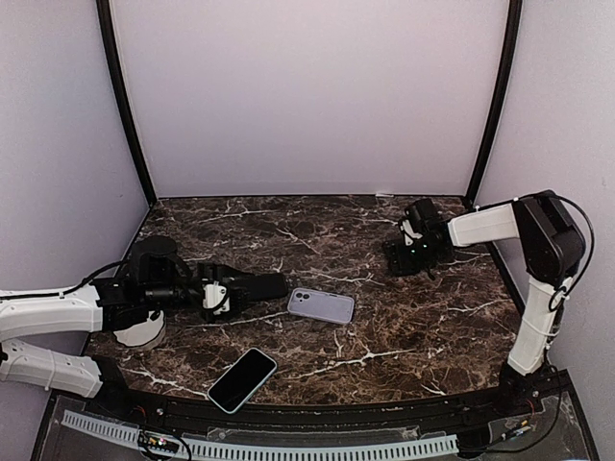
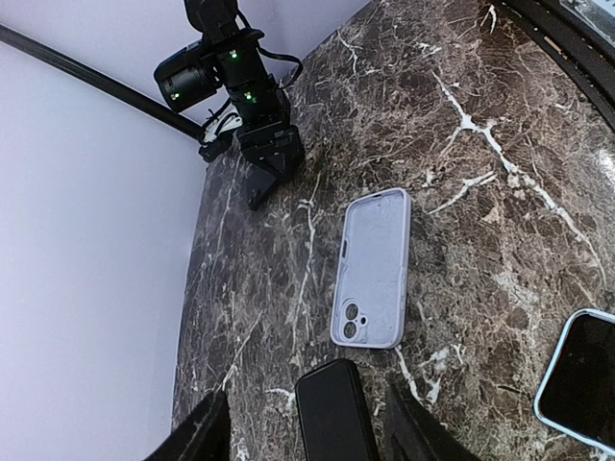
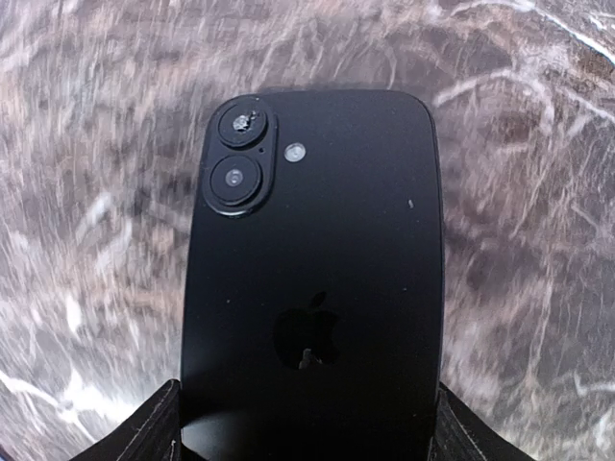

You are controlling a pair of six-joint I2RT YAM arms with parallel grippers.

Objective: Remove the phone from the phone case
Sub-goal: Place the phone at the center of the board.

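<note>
Under me: dark brown marble tabletop [image 1: 413, 327], white veins, slight gloss. Back wall [image 1: 307, 96] plain, pale lilac-white; side walls [image 1: 48, 144] the same. Black struts [image 1: 123, 106] rise curving from both rear corners. Light soft, even.

My L arm [image 1: 48, 312] at 8 o'clock, R arm [image 1: 480, 226] at 3: white shells, blk joint housings. Blk cable [image 1: 590, 240] loops round R elbow. Green LEDs [image 2: 248, 96] on R wrist. L pincer [image 2: 307, 403], R pincer [image 1: 402, 261] both blk.
</note>
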